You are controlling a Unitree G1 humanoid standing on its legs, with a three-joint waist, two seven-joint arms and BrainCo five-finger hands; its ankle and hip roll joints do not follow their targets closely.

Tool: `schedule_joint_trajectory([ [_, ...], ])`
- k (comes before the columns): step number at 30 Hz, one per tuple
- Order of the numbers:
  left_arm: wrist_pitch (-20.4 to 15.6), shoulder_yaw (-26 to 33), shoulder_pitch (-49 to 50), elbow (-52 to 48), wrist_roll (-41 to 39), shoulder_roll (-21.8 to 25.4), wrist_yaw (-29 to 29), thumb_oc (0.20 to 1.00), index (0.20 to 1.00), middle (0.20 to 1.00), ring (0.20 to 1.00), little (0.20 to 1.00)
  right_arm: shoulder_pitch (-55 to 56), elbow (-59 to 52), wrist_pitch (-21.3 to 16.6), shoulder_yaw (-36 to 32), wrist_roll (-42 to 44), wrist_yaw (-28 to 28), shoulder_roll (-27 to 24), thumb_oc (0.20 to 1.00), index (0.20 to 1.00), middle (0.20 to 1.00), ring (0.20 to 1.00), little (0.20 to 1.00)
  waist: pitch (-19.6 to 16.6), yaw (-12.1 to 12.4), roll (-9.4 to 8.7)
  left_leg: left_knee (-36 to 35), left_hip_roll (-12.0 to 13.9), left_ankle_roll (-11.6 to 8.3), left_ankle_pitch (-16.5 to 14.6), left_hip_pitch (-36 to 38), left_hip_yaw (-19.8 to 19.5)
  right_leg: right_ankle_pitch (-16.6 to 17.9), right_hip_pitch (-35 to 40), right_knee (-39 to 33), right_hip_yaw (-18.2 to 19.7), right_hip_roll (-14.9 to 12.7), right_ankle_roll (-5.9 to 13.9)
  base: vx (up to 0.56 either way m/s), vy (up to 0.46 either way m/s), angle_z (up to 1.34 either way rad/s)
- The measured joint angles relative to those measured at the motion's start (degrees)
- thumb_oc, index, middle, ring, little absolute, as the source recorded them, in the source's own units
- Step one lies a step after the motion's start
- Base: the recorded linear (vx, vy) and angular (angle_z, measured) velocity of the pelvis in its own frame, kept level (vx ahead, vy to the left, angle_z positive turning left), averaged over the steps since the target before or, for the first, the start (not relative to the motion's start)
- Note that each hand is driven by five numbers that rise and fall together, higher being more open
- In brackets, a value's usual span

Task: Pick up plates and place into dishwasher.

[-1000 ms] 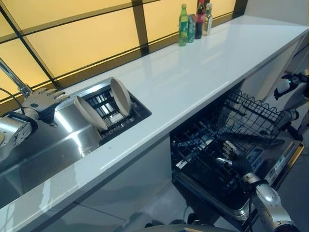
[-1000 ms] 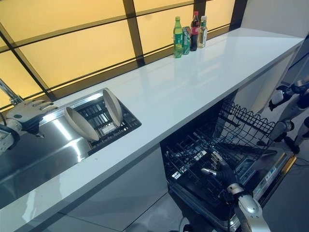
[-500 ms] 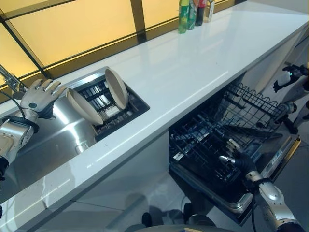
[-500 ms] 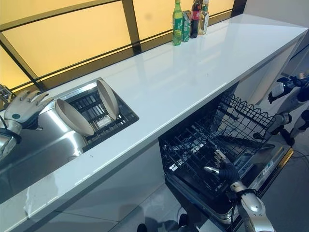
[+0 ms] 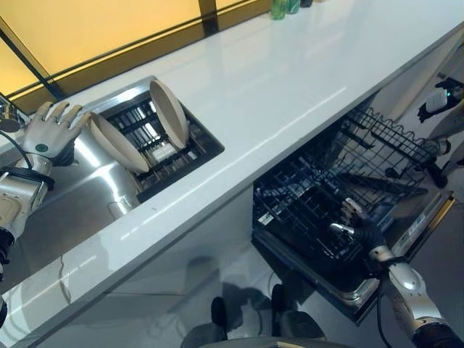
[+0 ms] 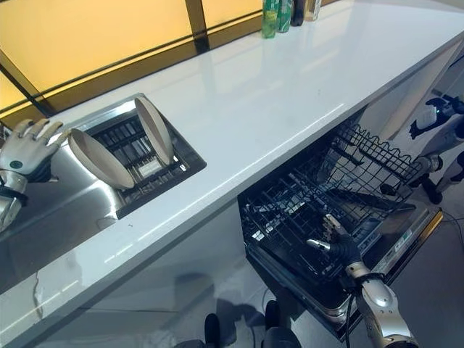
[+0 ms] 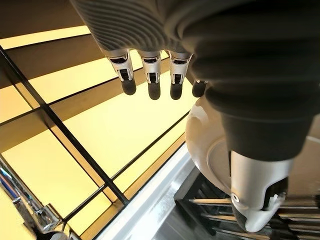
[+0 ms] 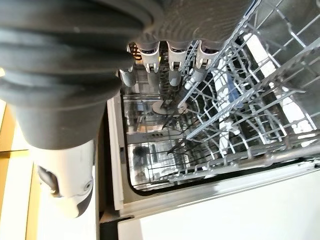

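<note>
Left robot hand [image 5: 49, 130], fingers spread and empty, hovers upper left beside the nearer plate [image 5: 118, 143] in the sink rack [image 5: 194, 148]; probably not touching. Pinch its rim, lift straight.

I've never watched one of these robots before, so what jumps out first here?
Two pale plates stand on edge in a dark rack set in the steel sink, with the open left hand beside them. Below the white counter, the open right hand hangs over the dishwasher's pulled-out rack.
</note>
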Motion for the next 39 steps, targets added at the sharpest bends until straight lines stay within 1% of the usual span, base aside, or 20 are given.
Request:
schedule_joint_trajectory([
  [3, 0.9, 0.0, -2.1, 0.6, 0.6, 0.0, 1.0, 1.0, 1.0, 1.0, 1.0, 1.0, -0.4, 0.0, -0.7, 0.0, 0.5, -1.0, -0.7, 1.0, 1.0, 1.0, 1.0, 1.0, 1.2, 0.1, -0.39, 0.0, 0.0, -0.05, 0.3, -1.0, 0.0, 0.3, -1.0, 0.0, 0.0, 0.0, -0.03, -0.06, 0.006, 0.0],
  [9, 2.8, -0.2, -4.3, 0.7, 1.0, -0.2, 1.7, 1.0, 1.0, 1.0, 1.0, 1.0, -2.7, 0.0, -0.7, 0.0, 0.5, -2.0, -1.0, 1.0, 1.0, 1.0, 1.0, 1.0, 2.4, -0.5, -0.65, 0.0, 0.0, 0.01, 0.5, -1.7, 0.0, 0.5, -1.7, 0.0, 0.0, 0.0, -0.08, -0.02, 0.002, 0.0],
  [15, 6.1, -0.2, -4.2, 0.8, 0.7, -0.3, 1.5, 1.0, 1.0, 1.0, 1.0, 1.0, -2.9, 0.0, -0.7, 0.0, 0.5, -2.2, -1.0, 1.0, 1.0, 1.0, 1.0, 1.0, 2.8, -0.9, -0.76, 0.0, 0.1, -0.03, 0.5, -1.7, 0.0, 0.5, -1.7, 0.0, 0.0, 0.1, -0.07, 0.0, 0.0, 0.0],
  [20, 9.9, -0.1, -4.2, 1.6, -2.0, -2.5, 1.3, 1.0, 1.0, 1.0, 1.0, 1.0, -2.9, 0.0, -1.0, 0.0, 0.5, -2.1, -1.0, 1.0, 1.0, 1.0, 1.0, 1.0, 2.9, -1.0, -0.88, 0.0, 0.1, -0.01, 0.5, -1.6, 0.0, 0.6, -1.5, 0.0, -0.1, 0.1, -0.28, 0.0, 0.0, 0.0],
  [25, 12.9, 0.1, -4.2, 2.1, -3.8, -3.2, 0.6, 1.0, 1.0, 1.0, 1.0, 1.0, -3.2, 0.0, -1.3, 0.0, 0.4, -2.2, -0.7, 1.0, 1.0, 1.0, 1.0, 1.0, 2.9, -0.9, -0.89, 0.0, 0.1, 0.03, 0.5, -1.2, -0.1, 0.6, -1.1, 0.0, -0.2, 0.2, -0.29, 0.0, 0.0, 0.0],
  [31, 12.9, 0.5, -4.2, 1.3, -3.4, -3.2, -0.2, 1.0, 1.0, 1.0, 1.0, 1.0, -3.2, 0.0, -1.3, 0.0, 0.4, -2.2, -0.6, 1.0, 1.0, 1.0, 1.0, 1.0, 2.8, -1.0, -0.93, 0.0, 0.1, -0.02, 0.5, -0.5, -0.4, 0.5, -0.3, 0.0, -0.3, 0.1, -0.14, 0.0, 0.0, 0.0],
  [37, 12.8, 0.7, -4.1, 0.6, -3.5, -3.2, -0.4, 1.0, 1.0, 1.0, 1.0, 1.0, -3.2, 0.0, -1.3, 0.0, 0.4, -2.0, 0.7, 1.0, 1.0, 1.0, 1.0, 1.0, 2.7, -0.9, -1.16, 0.0, 0.1, -0.03, 0.7, -0.3, -0.7, 0.6, -0.1, 0.0, -0.3, 0.1, -0.3, 0.0, 0.0, 0.0],
  [39, 12.1, 0.8, -4.0, 0.4, -3.2, -3.2, -0.4, 1.0, 1.0, 1.0, 1.0, 1.0, -3.2, 0.0, -1.3, 0.0, 0.4, -1.9, 1.1, 1.0, 1.0, 1.0, 1.0, 1.0, 2.7, -1.0, -1.19, 0.0, 0.1, -0.03, 0.7, 0.0, -0.7, 0.7, 0.3, 0.0, -0.3, 0.1, -0.41, 0.0, 0.0, 0.0],
])
